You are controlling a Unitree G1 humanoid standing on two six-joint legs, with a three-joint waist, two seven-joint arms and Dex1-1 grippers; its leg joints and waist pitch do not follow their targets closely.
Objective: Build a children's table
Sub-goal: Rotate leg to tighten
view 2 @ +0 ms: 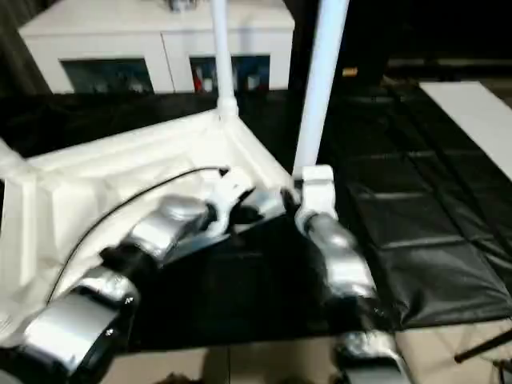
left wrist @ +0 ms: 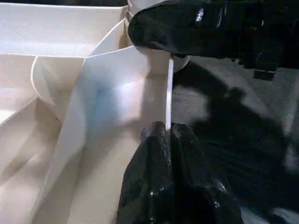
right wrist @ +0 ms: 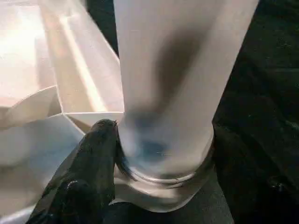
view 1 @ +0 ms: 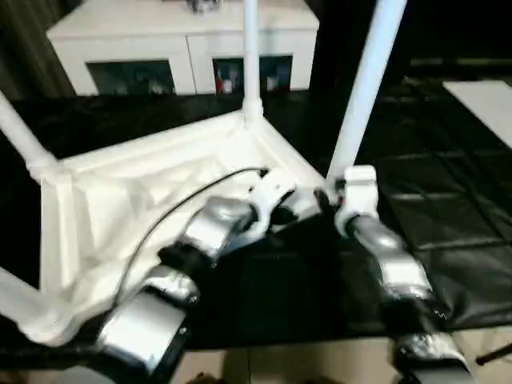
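Observation:
The children's table lies upside down on the black work table, its ribbed white top (view 1: 144,184) facing up. A leg (view 1: 251,56) stands in the far corner socket, and two more legs (view 1: 20,132) (view 1: 16,300) stick out at the left. My left gripper (left wrist: 168,133) is shut on the thin rim wall (left wrist: 169,88) of the top, close to the near right corner. At that corner my right gripper (view 1: 342,192) is shut around the base of a leaning leg (view 1: 368,80). One black finger (right wrist: 96,154) presses on this leg just above the socket (right wrist: 163,186).
A white cabinet (view 1: 184,40) with glass doors stands behind the work table. Black cloth (view 1: 448,200) spreads to the right of the children's table, with a white panel (view 1: 488,100) at its far right. The work table's front edge and pale floor (view 1: 320,364) lie just below my forearms.

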